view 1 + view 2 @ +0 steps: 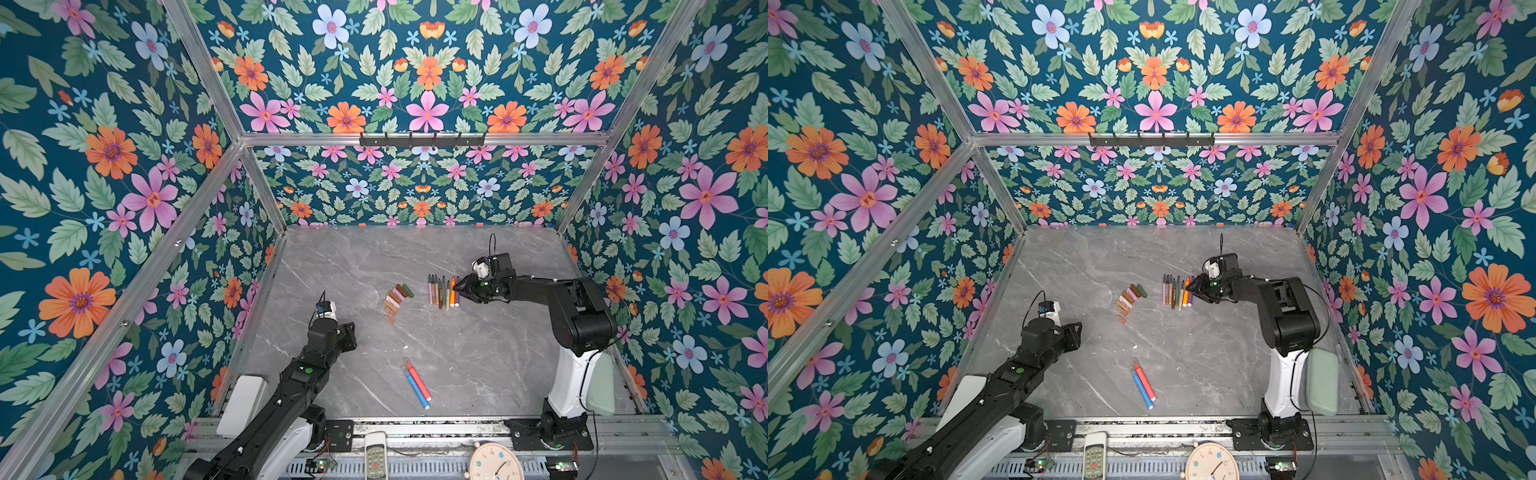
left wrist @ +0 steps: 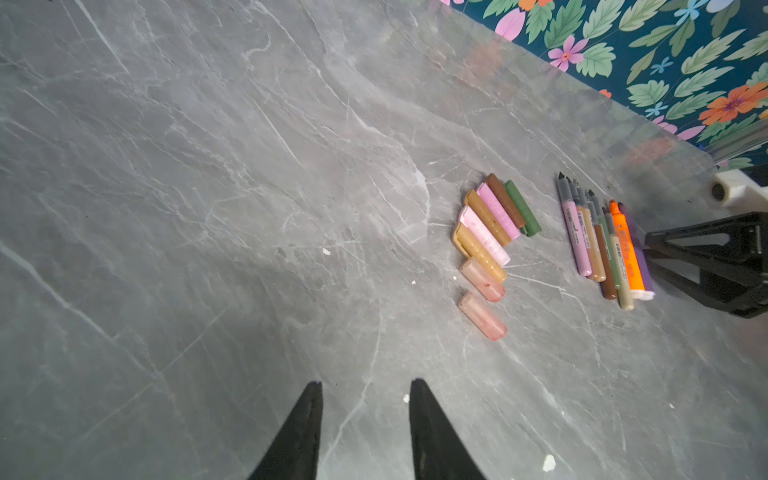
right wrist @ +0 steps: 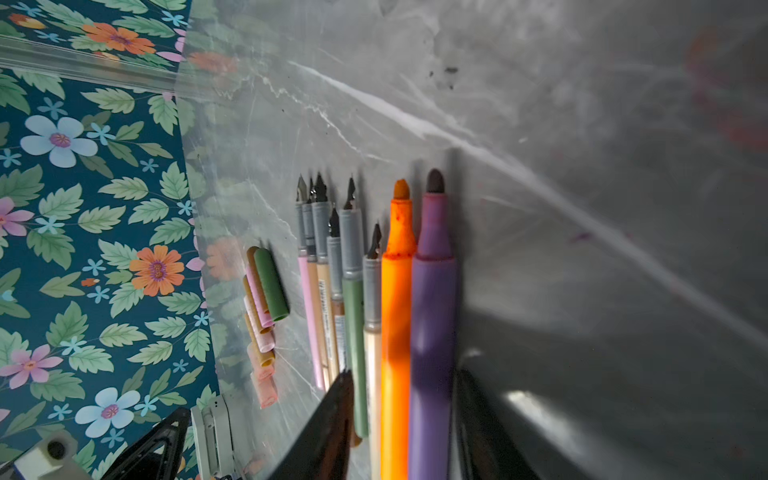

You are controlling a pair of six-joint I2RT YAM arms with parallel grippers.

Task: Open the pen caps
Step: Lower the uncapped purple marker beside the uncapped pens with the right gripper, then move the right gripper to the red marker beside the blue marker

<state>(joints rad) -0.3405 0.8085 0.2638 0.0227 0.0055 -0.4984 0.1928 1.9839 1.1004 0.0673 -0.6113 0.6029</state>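
Roughly at the middle of the desk lie the pen caps, fanned side by side in a curved row (green and brown at the far end, two pale reddish ones at the near end, the last slightly apart from the rest). Just to their right, not touching them, the uncapped pens lie parallel with their tips toward the back edge. The right gripper sits low at the right end of that row, its jaws parted moderately and over the middle of the last pens' barrels. The orange pen and the purple pen lie flat between the fingers, the purple one just beside one finger. Near the front edge a red pen and a blue pen lie touching side by side, both seemingly capped. The left gripper hovers over bare marble toward the front left corner, jaws narrowly apart with nothing between them.
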